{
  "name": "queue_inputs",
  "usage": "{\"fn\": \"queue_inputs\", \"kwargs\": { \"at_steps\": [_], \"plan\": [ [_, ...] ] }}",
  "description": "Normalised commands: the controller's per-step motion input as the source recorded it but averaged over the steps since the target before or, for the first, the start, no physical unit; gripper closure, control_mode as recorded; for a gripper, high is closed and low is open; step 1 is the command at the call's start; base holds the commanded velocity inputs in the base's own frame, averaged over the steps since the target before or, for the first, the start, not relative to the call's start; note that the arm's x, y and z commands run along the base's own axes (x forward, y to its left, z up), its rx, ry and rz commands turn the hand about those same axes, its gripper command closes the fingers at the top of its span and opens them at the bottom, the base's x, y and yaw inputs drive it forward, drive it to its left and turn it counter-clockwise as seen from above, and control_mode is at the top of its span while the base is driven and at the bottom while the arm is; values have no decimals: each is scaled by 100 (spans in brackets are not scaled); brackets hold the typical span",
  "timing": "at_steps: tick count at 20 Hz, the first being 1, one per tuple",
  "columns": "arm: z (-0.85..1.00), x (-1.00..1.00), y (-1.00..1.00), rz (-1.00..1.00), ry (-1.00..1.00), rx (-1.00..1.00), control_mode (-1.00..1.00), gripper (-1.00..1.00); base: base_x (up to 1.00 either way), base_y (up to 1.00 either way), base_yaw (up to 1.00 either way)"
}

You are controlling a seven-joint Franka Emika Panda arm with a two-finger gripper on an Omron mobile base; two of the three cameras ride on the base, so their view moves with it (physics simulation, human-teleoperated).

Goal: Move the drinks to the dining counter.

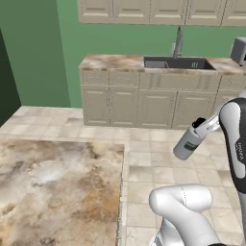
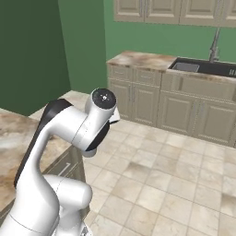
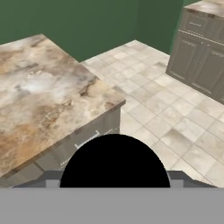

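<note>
the arm is raised, elbow bent, with the gripper (image 1: 201,129) up in the air to the right of the dining counter (image 1: 57,187), over the tiled floor (image 1: 153,158). it is clenched on the pale grey bottle (image 1: 188,141), tilted with its black cap (image 3: 114,162) toward the hand. behind the counter stands the sink (image 1: 178,63) unit.
</note>
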Motion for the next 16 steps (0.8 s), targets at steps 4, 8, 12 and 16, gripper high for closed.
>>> {"fn": "queue_inputs", "kwargs": {
  "at_steps": [4, 8, 12, 16],
  "plan": [
    [0, 0, 0, 0, 0, 0, 100, 100, 59, 34, 10],
    [0, 0, 0, 0, 0, 0, 100, 100, 67, 42, 5],
    [0, 0, 0, 0, 0, 0, 100, 100, 70, 49, 0],
    [0, 0, 0, 0, 0, 0, 100, 100, 54, 53, -7]
  ]
}}
